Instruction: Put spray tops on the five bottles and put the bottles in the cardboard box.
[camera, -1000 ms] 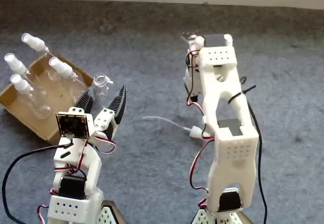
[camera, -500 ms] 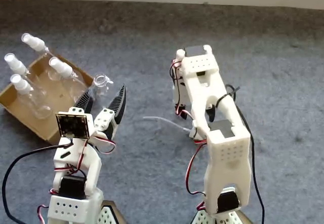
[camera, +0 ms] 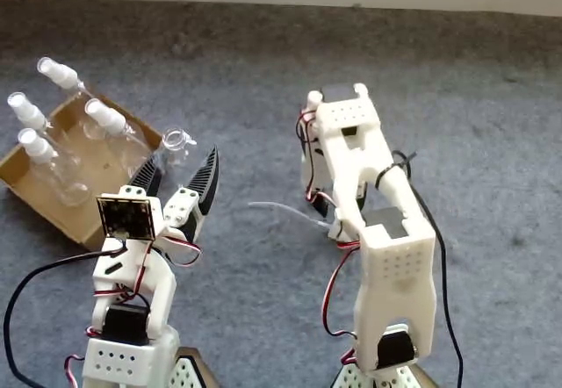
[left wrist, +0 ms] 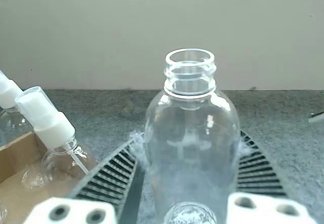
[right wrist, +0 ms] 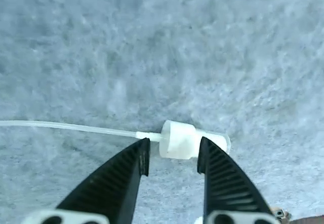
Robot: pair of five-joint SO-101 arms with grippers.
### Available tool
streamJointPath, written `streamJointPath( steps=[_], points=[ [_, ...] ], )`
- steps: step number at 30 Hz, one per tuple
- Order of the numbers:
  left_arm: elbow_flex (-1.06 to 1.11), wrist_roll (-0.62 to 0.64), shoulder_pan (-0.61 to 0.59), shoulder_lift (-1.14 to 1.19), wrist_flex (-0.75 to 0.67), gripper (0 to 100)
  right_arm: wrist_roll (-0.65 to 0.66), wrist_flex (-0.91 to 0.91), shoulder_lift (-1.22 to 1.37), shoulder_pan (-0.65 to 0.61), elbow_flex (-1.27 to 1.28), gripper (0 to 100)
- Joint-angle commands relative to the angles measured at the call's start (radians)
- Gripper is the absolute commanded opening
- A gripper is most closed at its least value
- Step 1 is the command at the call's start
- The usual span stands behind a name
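Observation:
A clear bottle (camera: pixel 176 145) with an open neck stands upright just right of the cardboard box (camera: pixel 54 211). My left gripper (camera: pixel 178 167) is shut on it, and in the left wrist view its black fingers (left wrist: pixel 109 176) press both sides of the bottle (left wrist: pixel 190 112). A white spray top (right wrist: pixel 178 139) with a long thin tube (right wrist: pixel 66 126) lies flat on the carpet. My right gripper (right wrist: pixel 173 155) is open just over it, one fingertip on each side. In the high view the right arm (camera: pixel 356 155) bends down over the spray top (camera: pixel 338 226).
Several bottles with white spray tops (camera: pixel 105 118) lie in the cardboard box at the left. One of them (left wrist: pixel 50 127) lies close beside my left fingers. Grey carpet (camera: pixel 492 142) covers the floor, with a pale wall along the far edge.
The right arm has swung left and folded down over the spray top, mostly in the first half second. The left arm and its bottle have not moved.

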Motion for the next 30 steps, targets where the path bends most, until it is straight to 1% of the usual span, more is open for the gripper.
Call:
streamJointPath(
  steps=[1, 4, 11, 15, 18, 23, 27, 30],
  points=[
    [0.021, 0.008, -0.007, -0.005, -0.026, 14, -0.011, 0.022, -0.033, -0.007, 0.041, 13.2],
    [0.021, 0.008, -0.007, -0.005, -0.026, 14, -0.011, 0.022, -0.033, -0.024, 0.068, 13.1],
    [0.021, 0.008, -0.007, -0.005, -0.026, 14, -0.011, 0.022, -0.059, -0.01, 0.068, 13.0],
    [0.021, 0.008, -0.007, -0.005, -0.026, 14, -0.011, 0.022, -0.179, -0.004, 0.073, 13.0],
    [0.021, 0.008, -0.007, -0.005, -0.026, 14, -0.011, 0.022, -0.306, -0.022, 0.087, 13.0],
    [0.021, 0.008, -0.007, -0.005, -0.026, 14, -0.011, 0.022, -0.473, -0.042, 0.26, 12.5],
    [0.021, 0.008, -0.007, -0.005, -0.026, 14, -0.003, 0.015, -0.509, -0.044, 0.407, 5.7],
    [0.021, 0.008, -0.007, -0.005, -0.026, 14, -0.002, 0.013, -0.509, -0.042, 0.478, 3.6]
  ],
)
